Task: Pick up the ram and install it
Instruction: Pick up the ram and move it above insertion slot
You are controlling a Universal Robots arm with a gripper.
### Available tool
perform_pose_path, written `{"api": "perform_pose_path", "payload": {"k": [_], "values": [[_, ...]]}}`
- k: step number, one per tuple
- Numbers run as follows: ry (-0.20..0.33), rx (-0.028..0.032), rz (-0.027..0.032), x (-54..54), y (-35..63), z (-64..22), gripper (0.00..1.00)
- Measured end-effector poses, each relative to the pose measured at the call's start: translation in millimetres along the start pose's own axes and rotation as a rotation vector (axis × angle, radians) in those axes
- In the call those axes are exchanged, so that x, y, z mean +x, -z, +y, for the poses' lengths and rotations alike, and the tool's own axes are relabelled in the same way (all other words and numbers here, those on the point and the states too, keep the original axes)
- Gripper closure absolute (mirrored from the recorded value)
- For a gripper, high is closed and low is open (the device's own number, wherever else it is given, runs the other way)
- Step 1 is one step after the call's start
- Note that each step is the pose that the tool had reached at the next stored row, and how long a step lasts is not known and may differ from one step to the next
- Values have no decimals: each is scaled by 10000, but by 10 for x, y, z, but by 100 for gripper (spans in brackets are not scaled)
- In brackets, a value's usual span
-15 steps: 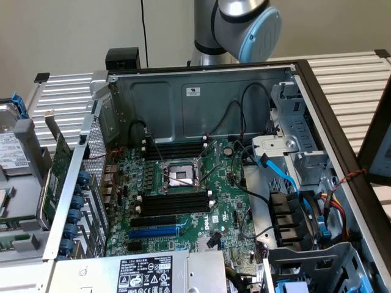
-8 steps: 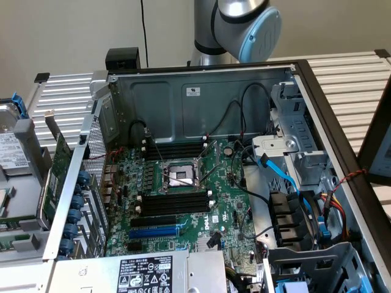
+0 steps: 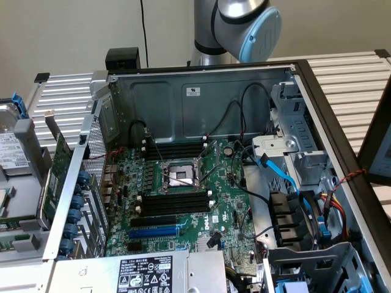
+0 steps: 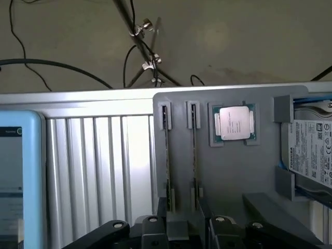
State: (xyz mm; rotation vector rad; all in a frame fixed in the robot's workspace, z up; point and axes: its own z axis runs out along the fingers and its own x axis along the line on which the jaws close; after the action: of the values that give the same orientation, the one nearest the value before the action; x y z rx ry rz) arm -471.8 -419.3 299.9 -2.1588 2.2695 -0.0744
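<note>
My claw [image 4: 181, 215] was spread, its black fingers [image 4: 205, 215] apart and pinching nothing, and it hung at the near end of the grey holder [image 4: 233, 171] that lay on the slatted metal table [image 4: 104, 155]. In this holder the ram [image 4: 194, 155] stood on its thin edge in a narrow groove. A second stick [image 4: 167, 155] of the same kind stood just beside it in its own groove. Both were seen from the edge, so I could not read their labels, and I could not tell with which of the two my claw was lined up. Next to the sticks a processor [image 4: 236, 123] lay flat in a square pocket, with faint print on its silver lid that was too small to read. Beyond it a hard drive [image 4: 311, 155] sat in a blue-edged bay, and its white label carried what looked like the word Toshiba above rows of small marks. In the exterior view the computer case [image 3: 317, 97] lay open on the table. On the green motherboard [image 3: 226, 201] I could read what seemed to be Dell in white letters. The long black memory slots [image 3: 174, 202] lay on both sides of the processor socket [image 3: 178, 176]. A white sticker [image 3: 197, 91] on the case wall and the label of the power supply [image 3: 143, 274] had only print too fine to read.
</note>
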Motion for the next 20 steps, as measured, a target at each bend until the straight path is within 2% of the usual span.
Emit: {"api": "perform_pose_path", "payload": {"k": [7,20], "values": [[-35,1,-4,111,-130,2,64],[-4,0,-12,114,-366,12,64]]}}
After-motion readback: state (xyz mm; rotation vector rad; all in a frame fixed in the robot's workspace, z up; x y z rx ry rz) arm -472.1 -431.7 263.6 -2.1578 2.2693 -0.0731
